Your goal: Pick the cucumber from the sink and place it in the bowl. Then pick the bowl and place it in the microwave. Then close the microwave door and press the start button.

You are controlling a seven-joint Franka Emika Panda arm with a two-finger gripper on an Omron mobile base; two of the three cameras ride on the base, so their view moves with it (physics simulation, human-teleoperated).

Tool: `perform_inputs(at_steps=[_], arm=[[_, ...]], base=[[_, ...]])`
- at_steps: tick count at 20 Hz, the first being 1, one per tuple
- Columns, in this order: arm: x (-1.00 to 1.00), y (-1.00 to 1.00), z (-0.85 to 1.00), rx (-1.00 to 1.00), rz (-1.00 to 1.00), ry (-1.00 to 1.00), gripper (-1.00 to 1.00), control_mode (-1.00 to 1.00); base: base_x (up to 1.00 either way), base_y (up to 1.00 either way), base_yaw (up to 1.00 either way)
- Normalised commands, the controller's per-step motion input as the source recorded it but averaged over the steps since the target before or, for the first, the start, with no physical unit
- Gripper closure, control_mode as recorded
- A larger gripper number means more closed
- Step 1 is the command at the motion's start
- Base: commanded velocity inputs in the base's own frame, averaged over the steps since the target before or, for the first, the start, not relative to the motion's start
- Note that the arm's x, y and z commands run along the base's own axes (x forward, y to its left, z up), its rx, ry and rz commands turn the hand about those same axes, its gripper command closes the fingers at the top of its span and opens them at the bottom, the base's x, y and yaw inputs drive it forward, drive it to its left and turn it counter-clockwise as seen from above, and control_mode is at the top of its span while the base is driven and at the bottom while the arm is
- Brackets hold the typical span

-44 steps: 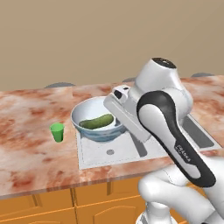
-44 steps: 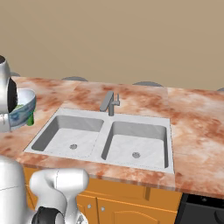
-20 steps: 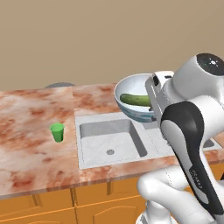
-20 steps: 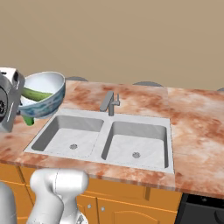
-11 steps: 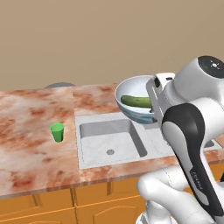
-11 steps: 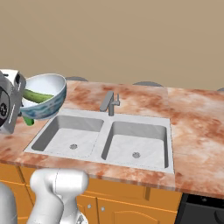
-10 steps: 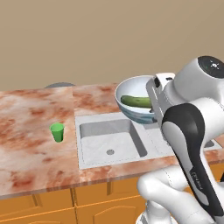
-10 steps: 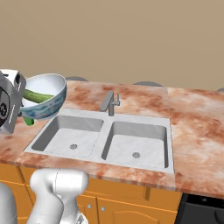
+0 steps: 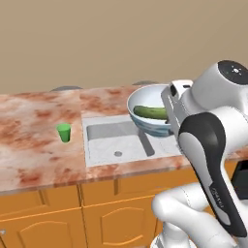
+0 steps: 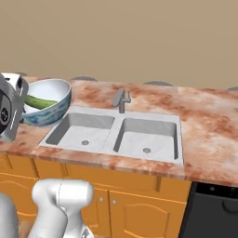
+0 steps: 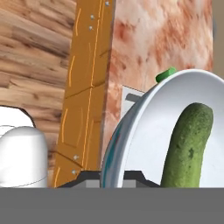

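Aloft, bowl [image 9: 147, 116] holds cucumber [image 9: 151, 112], above sink [image 9: 114, 140]; hand [image 11: 109, 177] clamped on bowl rim.

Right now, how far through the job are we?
Done: the cucumber lies inside the bowl. In hand: the jaws are clamped on the bowl's rim, holding it in the air above the sink. Left: carry the bowl into the microwave, close its door, then press start.
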Motion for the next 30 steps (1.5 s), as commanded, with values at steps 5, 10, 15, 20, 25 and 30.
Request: perform_inputs(at_steps=[5, 10, 15, 20, 25, 30], arm=[[0.0, 0.0, 0.0, 0.0, 0.0, 0.0, 1.0, 1.0], [0.0, 0.0, 0.0, 0.0, 0.0, 0.0, 1.0, 1.0], [0.0, 0.0, 0.0, 0.0, 0.0, 0.0, 1.0, 1.0], [0.0, 0.0, 0.0, 0.0, 0.0, 0.0, 1.0, 1.0], [0.0, 0.0, 0.0, 0.0, 0.0, 0.0, 1.0, 1.0], [0.0, 0.0, 0.0, 0.0, 0.0, 0.0, 1.0, 1.0]], base=[[-0.23, 0.0, -0.38], [-0.08, 0.0, -0.85], [-0.13, -0.01, -0.81], [-0.16, -0.08, -0.74], [-0.15, -0.12, -0.75], [-0.08, -0.07, -0.77]])
